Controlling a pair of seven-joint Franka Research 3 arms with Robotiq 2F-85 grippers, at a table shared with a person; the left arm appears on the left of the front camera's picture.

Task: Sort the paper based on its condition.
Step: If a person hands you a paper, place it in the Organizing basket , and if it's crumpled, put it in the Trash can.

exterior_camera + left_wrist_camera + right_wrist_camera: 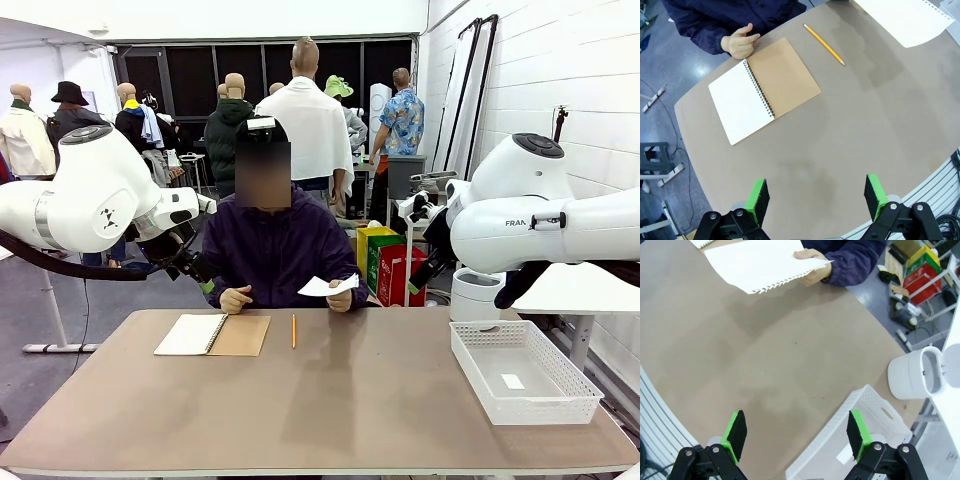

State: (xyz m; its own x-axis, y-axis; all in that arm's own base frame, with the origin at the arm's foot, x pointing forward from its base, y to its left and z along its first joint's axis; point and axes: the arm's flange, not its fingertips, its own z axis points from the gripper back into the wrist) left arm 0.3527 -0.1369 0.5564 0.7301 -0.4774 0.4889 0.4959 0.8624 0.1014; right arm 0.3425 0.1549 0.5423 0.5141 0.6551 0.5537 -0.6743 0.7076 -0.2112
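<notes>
A person at the far side holds one white sheet of paper (pixel 326 287) in a hand above the table; the sheet (pixel 757 262) has a torn perforated edge, and its corner (pixel 905 20) lies at the top right of the left wrist view. My left gripper (pixel 817 197) hangs open over bare table near the front edge, nothing between its green pads. My right gripper (pixel 797 435) is open too, above the table beside the white basket (pixel 850 450). Both arms sit raised at the table's sides in the front view.
An open spiral notebook (pixel 212 335) with a brown cover lies at the far left, a pencil (pixel 293 330) beside it. The white mesh basket (pixel 560 395) at the right holds a small white scrap. The person's other hand (pixel 740 42) rests by the notebook. A white bin (pixel 917 375) stands on the table.
</notes>
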